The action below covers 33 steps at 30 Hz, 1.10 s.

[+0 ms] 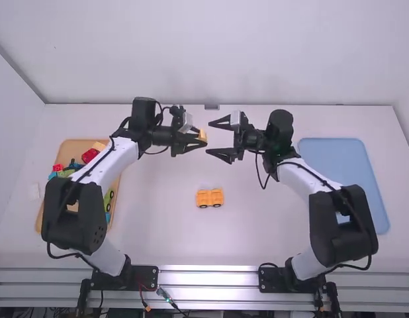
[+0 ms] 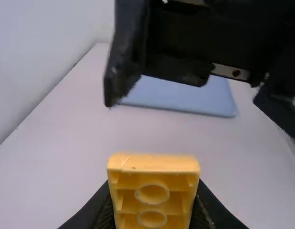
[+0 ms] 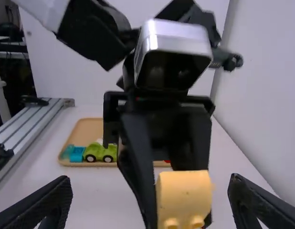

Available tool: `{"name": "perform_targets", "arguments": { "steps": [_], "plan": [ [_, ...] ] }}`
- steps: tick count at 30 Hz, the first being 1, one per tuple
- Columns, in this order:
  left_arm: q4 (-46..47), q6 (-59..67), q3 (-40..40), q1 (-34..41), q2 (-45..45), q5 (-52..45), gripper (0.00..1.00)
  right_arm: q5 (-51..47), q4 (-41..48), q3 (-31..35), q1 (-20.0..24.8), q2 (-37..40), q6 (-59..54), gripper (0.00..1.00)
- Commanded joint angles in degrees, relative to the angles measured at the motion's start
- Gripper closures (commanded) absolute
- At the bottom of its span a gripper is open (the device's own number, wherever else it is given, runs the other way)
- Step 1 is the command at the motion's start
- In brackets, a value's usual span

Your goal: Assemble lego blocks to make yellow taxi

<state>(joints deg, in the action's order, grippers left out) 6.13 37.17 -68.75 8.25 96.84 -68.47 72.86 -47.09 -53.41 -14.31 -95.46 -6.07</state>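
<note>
Left end effector (image 1: 197,138) grips the yellow block (image 2: 153,163), hollow in left wrist view, studded in right; right end effector (image 1: 210,138), spread, faces it.

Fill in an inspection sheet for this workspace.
Surface: white table, with a blue tray toward the right.
Job's things: yellow block off the table in the left gripper; yellow wheeled piece on the table.
Clutter: tan tray at the left, holding mixed-colour blocks, among them a green wheeled piece.
Grippers: left, fingers closed on the yellow block; right, fingers open, facing it, not touching.
Cables: black cables along both arms.
Surroundings: white walls; metal rails by the arm bases.
</note>
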Motion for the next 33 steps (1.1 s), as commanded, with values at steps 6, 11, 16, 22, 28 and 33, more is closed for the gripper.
{"name": "perform_targets", "arguments": {
  "steps": [6,11,16,22,28,33],
  "plan": [
    [-9.6,-0.4,5.1,-0.1,0.8,-11.4,0.96,3.5,-1.7,-4.3,0.5,-1.6,11.8,0.16],
    [-13.7,-4.7,5.7,0.3,0.8,-13.2,0.97,5.6,-1.7,-7.8,0.5,-5.7,15.1,0.19],
    [-17.3,-10.4,5.7,-0.1,0.8,-10.3,0.98,8.2,-1.7,-10.3,0.5,-9.1,15.3,0.26],
    [-18.9,-13.7,5.7,-0.1,0.8,-6.5,0.97,8.1,-3.6,-10.4,-0.4,-9.2,15.2,0.29],
    [-19.1,-13.8,5.7,0.3,0.8,-3.6,0.97,8.1,-3.4,-10.7,-0.7,-9.2,13.7,0.4],
    [-19.6,-13.8,5.7,0.3,0.8,-3.7,0.96,8.0,-2.5,-10.7,-0.7,-9.2,13.6,0.5]
  ]
}}
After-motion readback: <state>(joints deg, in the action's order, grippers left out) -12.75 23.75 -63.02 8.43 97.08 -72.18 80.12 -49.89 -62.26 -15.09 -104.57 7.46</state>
